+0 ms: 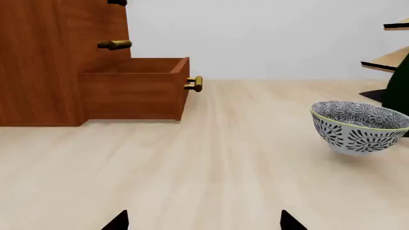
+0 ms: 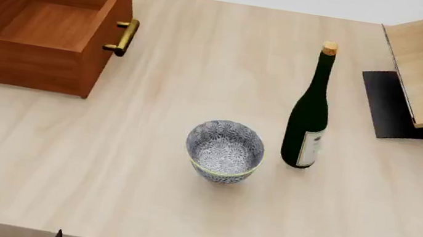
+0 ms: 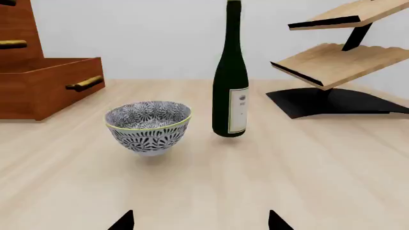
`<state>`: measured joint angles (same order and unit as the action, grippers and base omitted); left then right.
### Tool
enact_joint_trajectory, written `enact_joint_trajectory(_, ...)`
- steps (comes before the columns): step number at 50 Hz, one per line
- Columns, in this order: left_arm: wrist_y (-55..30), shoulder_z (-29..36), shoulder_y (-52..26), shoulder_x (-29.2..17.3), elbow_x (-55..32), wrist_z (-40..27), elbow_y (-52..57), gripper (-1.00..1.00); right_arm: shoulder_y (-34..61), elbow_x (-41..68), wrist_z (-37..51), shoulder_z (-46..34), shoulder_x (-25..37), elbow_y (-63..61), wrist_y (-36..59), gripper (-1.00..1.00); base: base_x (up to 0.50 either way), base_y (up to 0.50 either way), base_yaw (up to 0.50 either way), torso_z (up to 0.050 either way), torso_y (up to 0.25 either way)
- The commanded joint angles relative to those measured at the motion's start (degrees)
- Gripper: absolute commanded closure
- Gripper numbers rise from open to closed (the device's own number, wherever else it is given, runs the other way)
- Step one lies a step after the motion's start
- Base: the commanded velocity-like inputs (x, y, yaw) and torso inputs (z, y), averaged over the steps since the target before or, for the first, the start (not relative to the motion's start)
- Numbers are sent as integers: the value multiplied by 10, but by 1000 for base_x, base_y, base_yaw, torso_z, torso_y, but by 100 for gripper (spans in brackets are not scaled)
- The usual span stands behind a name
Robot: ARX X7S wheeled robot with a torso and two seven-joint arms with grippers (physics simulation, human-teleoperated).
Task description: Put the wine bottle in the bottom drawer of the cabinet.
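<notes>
From the left wrist, the bottom drawer [image 1: 131,93] stood pulled out of the cabinet [image 1: 45,62]; the left gripper [image 1: 203,221] showed its fingertips spread, empty.

From the head, the wine bottle [image 2: 309,116], dark green with tan cork and white label, stood upright on the table [image 2: 105,166], just beside the patterned bowl [image 2: 224,151].

From the right wrist, the right gripper [image 3: 200,221] gaped, holding nothing.

The bottom drawer [image 1: 131,91] stands pulled open from the cabinet [image 1: 45,62], patterned bowl [image 1: 357,125] well apart
</notes>
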<state>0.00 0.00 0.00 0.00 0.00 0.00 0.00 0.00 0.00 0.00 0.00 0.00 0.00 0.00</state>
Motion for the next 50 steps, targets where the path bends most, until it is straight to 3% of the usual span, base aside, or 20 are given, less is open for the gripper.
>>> enact_joint_trajectory(1, 0, 6, 0, -6, -6, -6, 0, -100, 0, 5, 7, -7, 5, 0, 0, -100, 0, 0, 0, 0, 0)
enact_joint_trajectory(5, -4, 14, -4, -11, 19, -60, -3, -100, 1, 15, 10, -20, 15, 2, -4, -100, 0, 0, 0, 0, 0)
enact_joint_trajectory(8, -42, 21, -7, -22, -22, -26, 5, -100, 3, 15, 17, -31, 20, -1, 4, -100, 0, 0, 0, 0, 0)
enact_joint_trajectory(24, -32, 41, 0, -39, -38, -40, 12, -100, 3, 20, 40, -54, 39, -3, -1, -100, 0, 0, 0, 0, 0)
enact_joint_trajectory(50, -30, 66, -13, -55, -39, -68, -12, -100, 3, 32, 62, -75, 57, 4, -20, -100, 0, 0, 0, 49, 0)
